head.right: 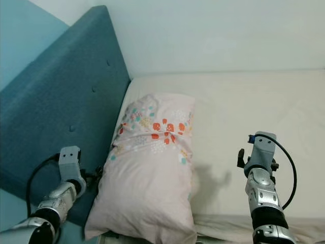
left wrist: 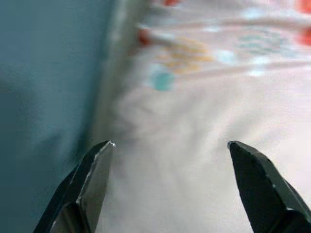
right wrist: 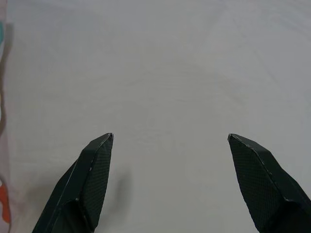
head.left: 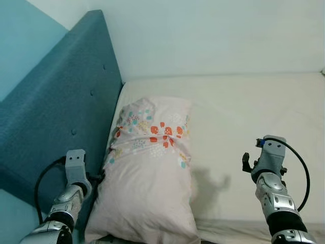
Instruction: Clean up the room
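I'm looking down at a bed with a cream sheet, white wall behind it at 12 o'clock. Teal padded headboard runs along the bed's edge from 7 up to 11 o'clock in the head view.

Pillow is the thing to deal with: pale pink case, band of orange, teal and yellow print across its upper third. It lies lengthwise at about 6 to 7 o'clock from frame centre, long edge pressed against the headboard, near end reaching the front edge of the bed.

Left end effector is low at 7 o'clock, wedged between headboard and pillow. Fingers spread wide. Wrist cam has one fingertip over the seam where teal fabric meets pillowcase, the other over plain pink cloth. Can't tell whether either tip actually touches the fabric; nothing is between them but the pillow surface ahead.

Right end effector is at 4 o'clock, over bare sheet, well apart from the pillow. Fingers also wide, gripping nothing. Its wrist cam sees plain cream sheet with a sliver of pillow print at the frame edge. Arm casts a shadow on the sheet just beside the pillow's right side.

Black cable loops off each wrist.
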`<state>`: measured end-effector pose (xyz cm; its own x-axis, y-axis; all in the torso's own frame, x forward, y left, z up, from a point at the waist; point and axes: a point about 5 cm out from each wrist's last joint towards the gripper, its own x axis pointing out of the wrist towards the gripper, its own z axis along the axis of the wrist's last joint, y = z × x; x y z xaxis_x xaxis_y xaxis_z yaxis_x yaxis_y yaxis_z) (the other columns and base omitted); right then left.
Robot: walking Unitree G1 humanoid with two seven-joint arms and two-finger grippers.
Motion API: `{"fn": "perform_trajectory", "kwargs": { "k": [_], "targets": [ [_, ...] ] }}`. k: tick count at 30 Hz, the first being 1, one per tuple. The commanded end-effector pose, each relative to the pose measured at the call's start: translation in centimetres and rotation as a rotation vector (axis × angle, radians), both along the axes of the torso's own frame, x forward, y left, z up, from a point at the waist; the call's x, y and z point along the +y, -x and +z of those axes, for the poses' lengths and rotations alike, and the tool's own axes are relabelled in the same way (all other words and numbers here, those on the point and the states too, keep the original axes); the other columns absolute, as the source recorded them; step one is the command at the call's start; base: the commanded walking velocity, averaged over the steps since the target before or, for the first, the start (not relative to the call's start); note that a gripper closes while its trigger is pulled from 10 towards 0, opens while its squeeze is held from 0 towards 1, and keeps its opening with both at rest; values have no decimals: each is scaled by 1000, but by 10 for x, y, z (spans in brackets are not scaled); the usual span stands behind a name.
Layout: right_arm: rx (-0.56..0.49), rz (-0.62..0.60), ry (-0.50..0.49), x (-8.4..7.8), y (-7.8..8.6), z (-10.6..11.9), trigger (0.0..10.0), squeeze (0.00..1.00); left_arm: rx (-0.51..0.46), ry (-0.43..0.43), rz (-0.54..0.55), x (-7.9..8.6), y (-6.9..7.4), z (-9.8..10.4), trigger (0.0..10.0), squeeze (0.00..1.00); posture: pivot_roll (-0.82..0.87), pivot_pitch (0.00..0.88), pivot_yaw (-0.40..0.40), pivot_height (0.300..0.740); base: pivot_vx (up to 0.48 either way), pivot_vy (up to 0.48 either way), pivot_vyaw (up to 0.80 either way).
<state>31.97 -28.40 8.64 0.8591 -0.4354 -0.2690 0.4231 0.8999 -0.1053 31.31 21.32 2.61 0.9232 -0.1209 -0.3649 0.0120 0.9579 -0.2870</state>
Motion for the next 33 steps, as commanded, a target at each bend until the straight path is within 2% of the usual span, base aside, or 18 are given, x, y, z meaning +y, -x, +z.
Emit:
{"fn": "perform_trajectory", "kwargs": {
  "k": [1, 5, 7, 11, 15, 16, 18, 20, 22, 24, 26, 28, 33],
  "targets": [
    [12, -8, -5, 0, 4, -4, 10000, 0, 2, 47, 3, 1, 3, -2, 10000, 0, -96, 157, 102, 660, 0, 0, 0],
    [9, -5, 2, -1, 2, -2, 10000, 0, -22, 87, -29, -6, 1, -1, 10000, 0, -98, 164, 100, 645, 0, 0, 0],
    [5, -4, 6, -1, 2, 0, 10000, 0, -56, 76, -72, -12, 0, 1, 10000, 0, -100, 164, 100, 635, 0, 0, 0],
    [0, -6, 11, -1, 1, 3, 10000, 0, -101, 70, -79, -12, -3, 7, 10000, 0, -99, 174, 103, 620, 0, 0, 0],
    [-25, -4, 4, 3, -2, 7, 10000, 0, -162, -123, -132, -16, -11, 19, 10000, 0, -98, 182, 111, 600, 0, 0, 0],
    [-25, -4, 4, 3, -2, 7, 10000, 0, -162, -123, -132, -16, -11, 19, 10000, 0, -98, 182, 111, 600, 0, 0, 0],
    [-40, -2, 1, 5, -4, 10, 10000, 0, -190, -211, -129, -17, -16, 25, 10000, 0, -94, 195, 114, 590, 0, 0, 0],
    [-49, -1, 0, 6, -4, 12, 10000, 0, -206, -238, -116, -16, -19, 29, 10000, 0, -94, 195, 114, 580, 0, 0, 0],
    [-54, 1, 1, 6, -5, 14, 10000, 0, -229, -270, -147, -21, -21, 33, 10000, 0, -93, 204, 110, 570, 0, 0, 0],
    [-58, 5, 2, 7, -6, 16, 10000, 0, -242, -267, -166, -25, -22, 35, 10000, 0, -97, 209, 112, 565, 0, 0, 0],
    [-62, 10, 5, 7, -6, 18, 10000, 0, -265, -204, -199, -34, -24, 36, 10000, 0, -104, 205, 111, 555, 0, 0, 0],
    [-64, 13, 9, 7, -7, 20, 10000, 0, -295, -107, -233, -43, -24, 39, 10000, 0, -107, 203, 109, 545, 0, 0, 0],
    [-64, 14, 15, 6, -6, 21, 10000, 0, -349, -22, -271, -54, -26, 45, 10000, 0, -111, 196, 107, 530, 0, 0, 0]
  ]
}}
